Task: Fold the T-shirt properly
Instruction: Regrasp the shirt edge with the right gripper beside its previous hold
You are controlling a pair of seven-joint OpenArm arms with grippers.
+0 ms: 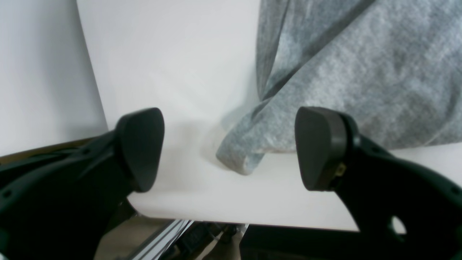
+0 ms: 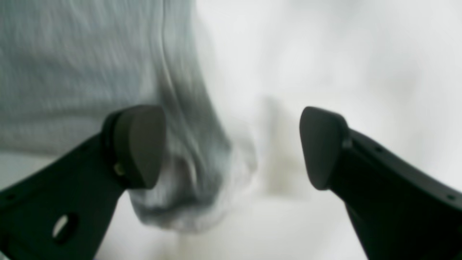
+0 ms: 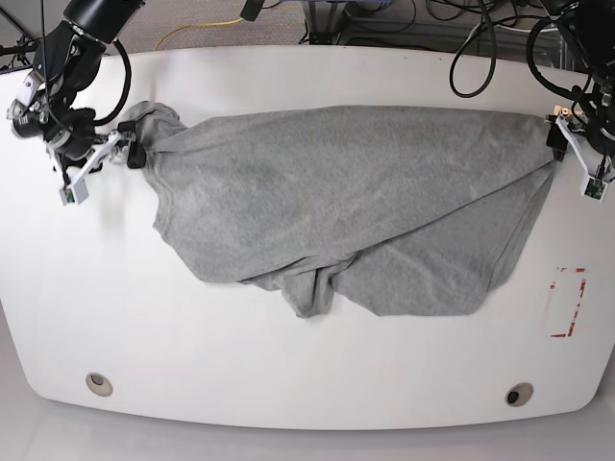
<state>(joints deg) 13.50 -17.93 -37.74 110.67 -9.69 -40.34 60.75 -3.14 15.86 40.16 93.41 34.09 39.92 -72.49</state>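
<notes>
The T-shirt [image 3: 346,202] lies spread across the white table [image 3: 288,365] with its plain grey side up, its lower part bunched and creased toward the front. My right gripper [image 3: 130,154] is at the shirt's left end. In the blurred right wrist view it [image 2: 231,146] is open, and a rumpled fold of the T-shirt [image 2: 187,180] sits loose between the fingers, close to the left one. My left gripper [image 3: 557,134] is at the shirt's right end. There it [image 1: 229,148] is open too, with a rolled corner of the T-shirt [image 1: 238,159] on the table just beyond the fingertips.
A red outlined mark [image 3: 567,303] is on the table at the right. Two round holes [image 3: 97,383] [image 3: 519,394] sit near the front edge. Cables [image 3: 471,58] run along the back edge. The table edge [image 1: 252,224] is close under the left gripper.
</notes>
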